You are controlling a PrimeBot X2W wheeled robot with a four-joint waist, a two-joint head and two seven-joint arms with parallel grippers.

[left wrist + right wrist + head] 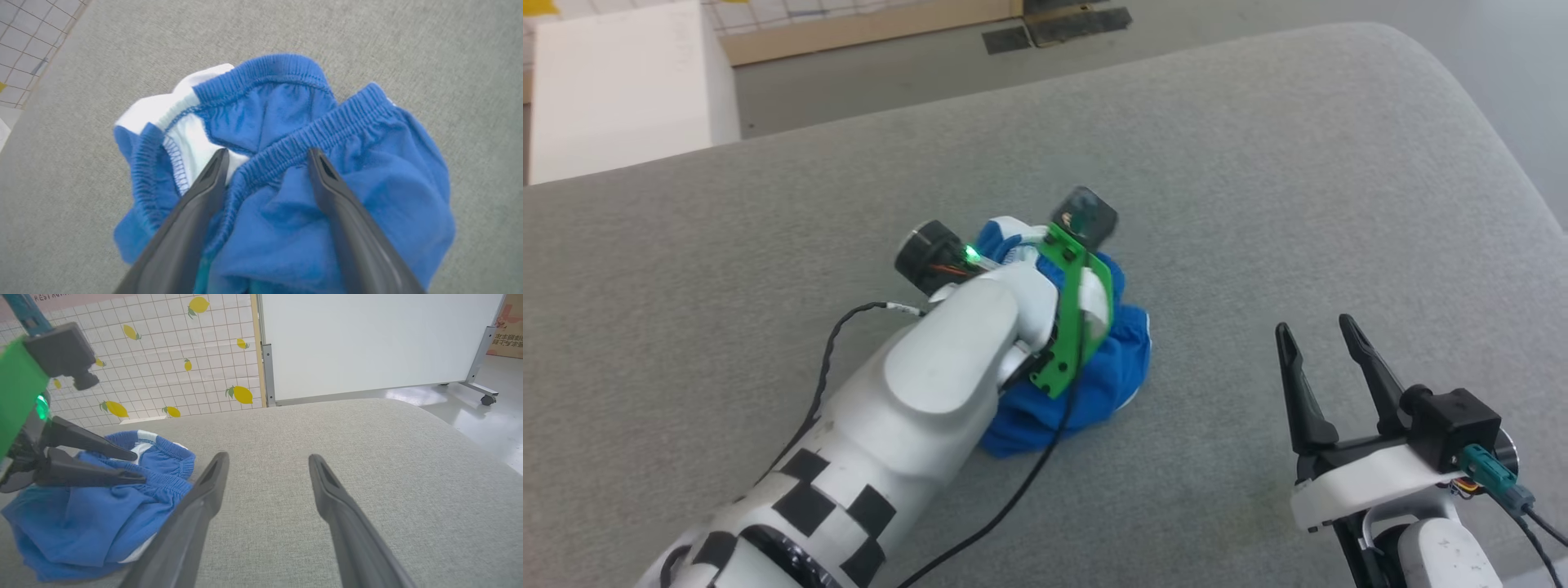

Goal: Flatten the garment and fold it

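Left gripper [267,150] hangs over the garment [367,171], jaws spread wide astride its elastic waistband, nothing clamped that I can see; right gripper [1315,327] sits off to the garment's right, equally wide, empty; garment lies crumpled on the grey cushion [1258,163].

bench [1258,163]: carries the garment; the floor [470,416] lies behind it and off its right side.
garment [1111,384]: bunched in a heap on the bench, about mid-width, left of the right jaws and apart from them.
left jaws: over the heap, reaching in from the robot's side; the fingers [196,212] stand one on each side of a gathered band on top of the garment.
right jaws: over bare bench, right of the garment and nearer the robot.
panel [367,343]: on the floor behind the bench's far edge.
wall [163,355]: behind the bench, left of the panel.
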